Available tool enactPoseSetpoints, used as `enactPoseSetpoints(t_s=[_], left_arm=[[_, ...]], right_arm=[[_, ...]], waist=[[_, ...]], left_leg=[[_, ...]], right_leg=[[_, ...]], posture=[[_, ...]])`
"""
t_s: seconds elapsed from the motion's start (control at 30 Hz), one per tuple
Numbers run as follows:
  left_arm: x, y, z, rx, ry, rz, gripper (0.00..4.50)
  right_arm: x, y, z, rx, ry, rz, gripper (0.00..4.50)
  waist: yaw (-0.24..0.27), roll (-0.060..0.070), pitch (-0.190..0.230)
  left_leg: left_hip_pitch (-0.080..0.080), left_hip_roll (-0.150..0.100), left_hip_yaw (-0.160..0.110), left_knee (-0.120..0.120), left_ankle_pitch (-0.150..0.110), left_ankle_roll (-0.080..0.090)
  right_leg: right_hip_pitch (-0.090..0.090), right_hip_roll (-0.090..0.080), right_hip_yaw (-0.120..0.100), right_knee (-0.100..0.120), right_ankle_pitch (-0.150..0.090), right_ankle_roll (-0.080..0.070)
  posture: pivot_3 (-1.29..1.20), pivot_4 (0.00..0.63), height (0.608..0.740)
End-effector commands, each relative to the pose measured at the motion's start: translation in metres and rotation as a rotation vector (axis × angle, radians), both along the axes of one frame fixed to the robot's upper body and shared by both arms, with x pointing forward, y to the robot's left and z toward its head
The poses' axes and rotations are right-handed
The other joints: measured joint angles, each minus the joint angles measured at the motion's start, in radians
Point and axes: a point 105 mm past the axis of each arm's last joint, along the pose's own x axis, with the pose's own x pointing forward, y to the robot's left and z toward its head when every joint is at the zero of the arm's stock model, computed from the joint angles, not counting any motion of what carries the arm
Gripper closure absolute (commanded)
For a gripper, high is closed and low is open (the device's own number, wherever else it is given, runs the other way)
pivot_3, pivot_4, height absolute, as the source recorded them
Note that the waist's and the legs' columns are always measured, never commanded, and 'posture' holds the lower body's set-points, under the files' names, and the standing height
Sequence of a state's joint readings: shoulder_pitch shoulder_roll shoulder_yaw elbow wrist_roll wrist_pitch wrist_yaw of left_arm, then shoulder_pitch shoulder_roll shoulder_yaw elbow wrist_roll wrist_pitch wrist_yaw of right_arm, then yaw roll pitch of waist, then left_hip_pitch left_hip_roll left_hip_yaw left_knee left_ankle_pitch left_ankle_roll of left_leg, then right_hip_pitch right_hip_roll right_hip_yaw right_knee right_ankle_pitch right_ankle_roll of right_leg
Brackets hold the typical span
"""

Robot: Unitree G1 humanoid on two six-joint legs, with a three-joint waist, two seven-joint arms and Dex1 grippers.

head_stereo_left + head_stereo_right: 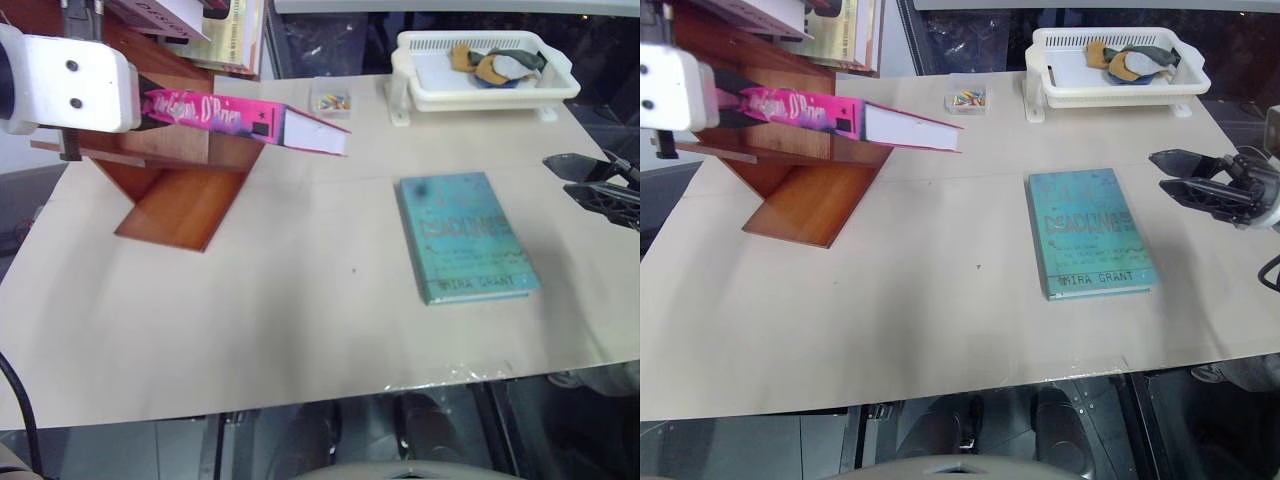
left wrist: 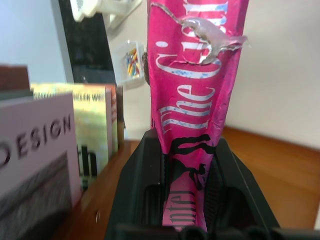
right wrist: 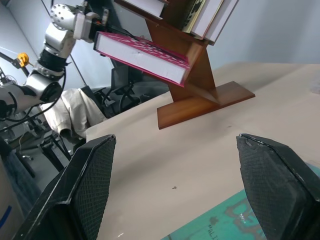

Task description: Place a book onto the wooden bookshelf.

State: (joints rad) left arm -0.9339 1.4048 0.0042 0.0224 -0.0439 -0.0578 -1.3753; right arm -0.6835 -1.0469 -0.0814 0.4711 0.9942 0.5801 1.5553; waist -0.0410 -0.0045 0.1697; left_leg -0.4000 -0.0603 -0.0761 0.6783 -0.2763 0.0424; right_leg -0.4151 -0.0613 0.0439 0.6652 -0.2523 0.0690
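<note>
The pink book [image 1: 245, 118] is held off the table, tilted, directly in front of the wooden bookshelf [image 1: 175, 190], clamped at its spine end by the left gripper [image 2: 187, 200]. Right of the bookshelf a teal book [image 1: 465, 235] lies flat. Beyond it, the right gripper [image 3: 175, 185] stands wide, empty.

Glossy pink paper book [image 1: 240, 115], polished reddish wooden bookshelf [image 1: 180, 200], matt beige tabletop [image 1: 250, 320], white plastic basket [image 1: 480, 85].
</note>
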Motion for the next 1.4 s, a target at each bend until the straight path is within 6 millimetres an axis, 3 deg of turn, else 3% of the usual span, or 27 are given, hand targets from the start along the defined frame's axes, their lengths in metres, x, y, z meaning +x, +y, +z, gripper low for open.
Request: enactPoseSetpoints(t_s=[0.03,0.3,0.93,1.4], left_arm=[[-0.017,0.012,0.026,0.005,-0.086,0.037,3.97],[-0.025,0.031,0.032,0.026,-0.096,0.1,3.97],[-0.013,0.087,0.021,0.035,-0.092,0.251,3.97],[0.001,0.102,0.008,-0.044,-0.092,0.21,3.97]], right_arm=[[-0.006,0.0,0.012,0.004,-0.066,0.051,0.57],[-0.005,-0.001,0.012,-0.001,-0.067,0.046,0.57],[-0.008,-0.007,0.01,-0.015,-0.066,0.026,0.57],[-0.009,-0.011,0.009,-0.022,-0.069,0.009,0.57]], waist=[[0.0,0.0,0.0],[0.002,0.0,0.0],[0.001,0.001,0.001],[0.001,0.001,0.001]], left_leg=[[0.0,0.0,0.0,0.0,0.0,0.0],[0.0,0.0,0.0,0.0,0.0,0.0],[0.0,0.0,0.0,0.0,0.0,0.0],[0.0,0.0,0.0,0.0,0.0,0.0]], right_leg=[[0.0,0.0,0.0,0.0,0.0,0.0],[0.0,0.0,0.0,0.0,0.0,0.0],[0.0,-0.001,0.0,0.0,0.0,0.0],[0.0,-0.001,-0.001,0.0,0.0,0.0]], posture=[[0.0,0.15,0.74],[0.0,0.15,0.74],[0.0,0.15,0.74],[0.0,0.15,0.74]])
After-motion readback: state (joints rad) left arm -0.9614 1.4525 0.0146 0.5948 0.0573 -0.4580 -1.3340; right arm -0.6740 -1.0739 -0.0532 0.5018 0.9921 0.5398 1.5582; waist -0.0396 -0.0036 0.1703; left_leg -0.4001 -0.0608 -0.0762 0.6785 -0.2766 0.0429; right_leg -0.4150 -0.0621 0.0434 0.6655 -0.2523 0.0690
